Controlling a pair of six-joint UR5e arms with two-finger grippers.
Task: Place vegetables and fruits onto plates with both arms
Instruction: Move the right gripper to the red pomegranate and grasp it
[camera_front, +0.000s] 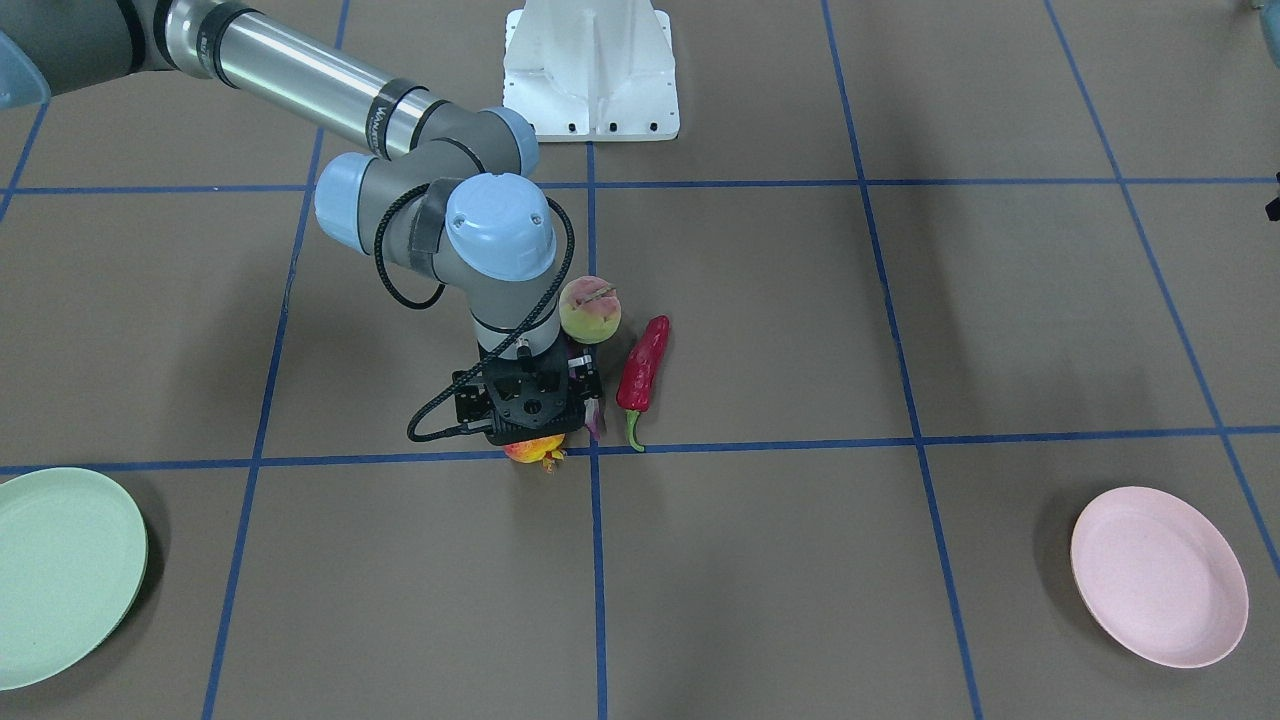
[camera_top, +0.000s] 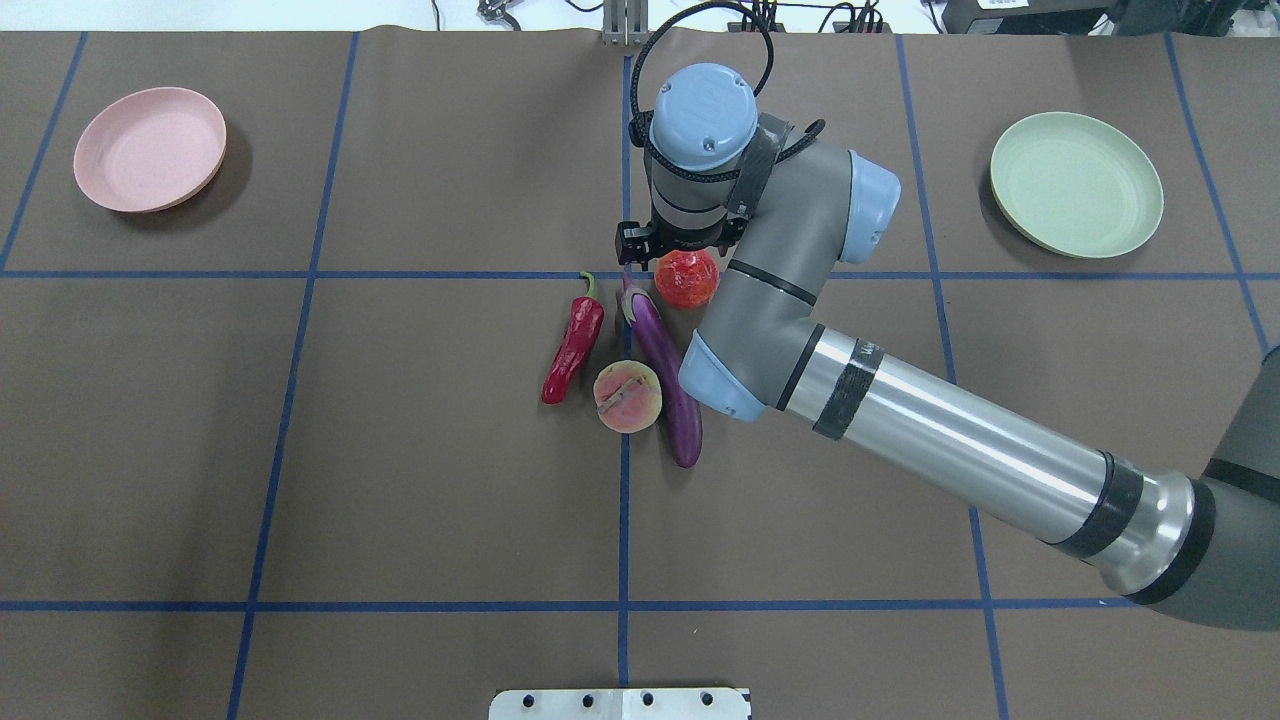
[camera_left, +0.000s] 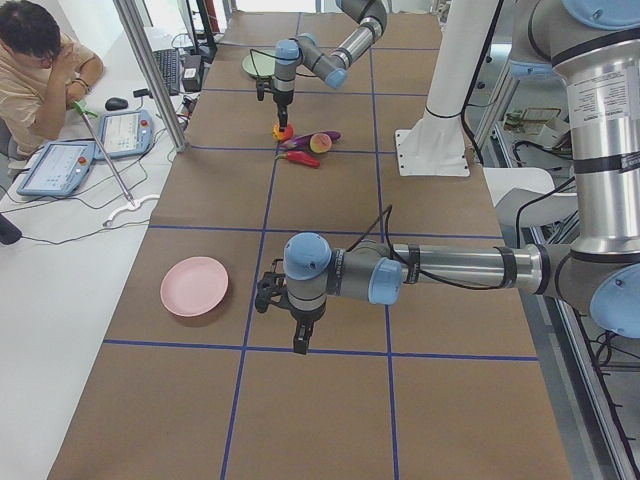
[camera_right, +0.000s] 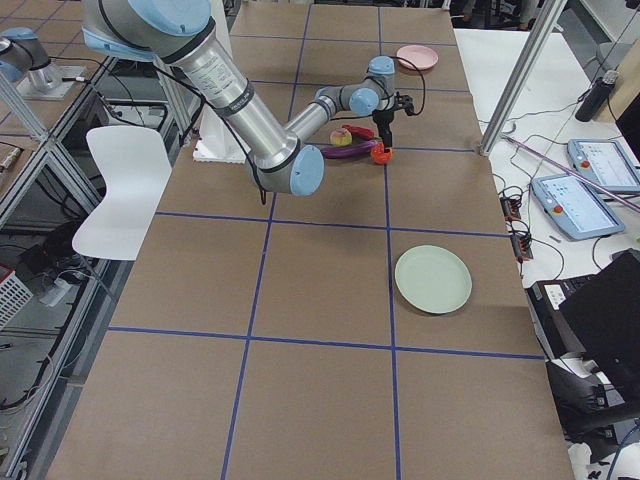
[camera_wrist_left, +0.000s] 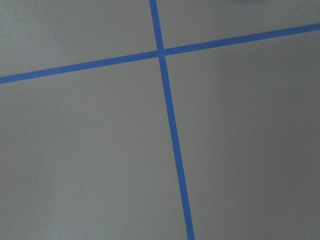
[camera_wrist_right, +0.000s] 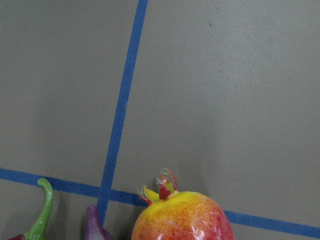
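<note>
The right arm's black two-finger tool hangs straight down over the glossy red-and-yellow pomegranate with a small crown, which lies on the brown tabletop directly under it. The wrist body hides the fingers, and the wrist camera shows only the fruit's crown end, so I cannot tell whether the tool, which stands wide open, touches the fruit.

In my judgement the step in hand is the grasp of this pomegranate. To do it well, the tool should come down centred on the round body, with the fingers on the two widest sides and clear of the crown. It should close gently, because a glossy ball may roll out.

Just beside the tool lies one tip of the long slim purple eggplant; no finger should press on it. A little farther on that side are the wrinkled dark-red chili pepper with green stem and the round pink and yellow-green peach, which seems to touch the eggplant.

Well apart from the tool, on the right arm's side, is the pale mint green round plate, which seems the natural goal. The pale pink round plate is farthest, near the left arm's tool, whose opening I cannot tell.
</note>
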